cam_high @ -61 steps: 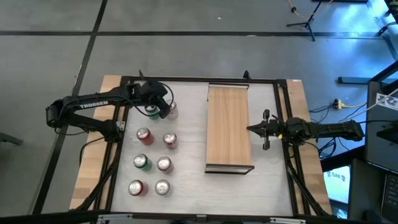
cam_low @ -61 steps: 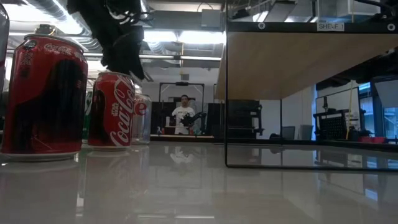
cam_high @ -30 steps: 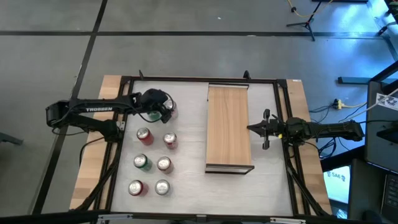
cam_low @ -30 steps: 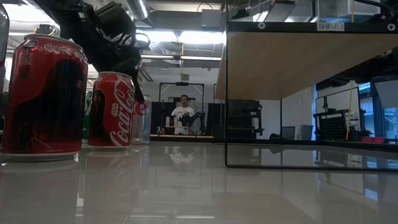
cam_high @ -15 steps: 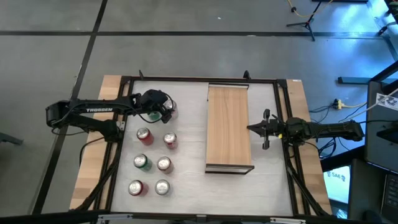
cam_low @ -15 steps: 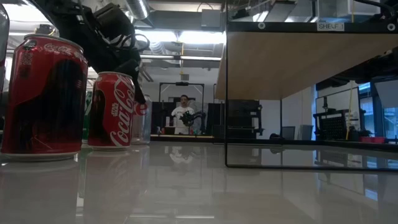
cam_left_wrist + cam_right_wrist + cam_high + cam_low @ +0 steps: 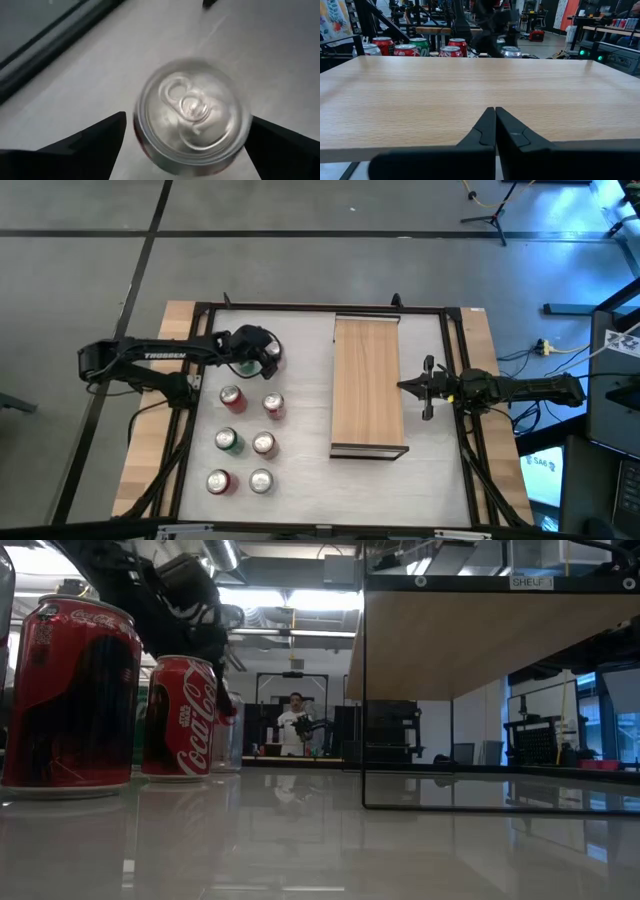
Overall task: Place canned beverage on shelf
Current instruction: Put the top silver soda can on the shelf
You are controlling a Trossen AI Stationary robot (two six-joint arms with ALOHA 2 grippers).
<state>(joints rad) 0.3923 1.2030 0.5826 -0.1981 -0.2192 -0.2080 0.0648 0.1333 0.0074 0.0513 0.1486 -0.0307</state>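
My left end effector (image 7: 268, 360) is over the far-left part of the bench (image 7: 440, 470), fingers spread wide around a red can (image 7: 192, 116) that stands upright; the left wrist view looks down on its silver lid between both fingers (image 7: 85, 142), which aren't visibly touching it, so nothing is grasped yet. Six more cans (image 7: 246, 438) stand in two columns just nearer than it, red and green mixed. The shelf (image 7: 368, 385) is mid-bench, a long light-wood board raised on a thin dark frame, top bare. My right end effector (image 7: 408, 387) is clenched shut on nothing, hovering just beside the shelf's right edge at board height. A person (image 7: 292, 724) stands far back in the room.
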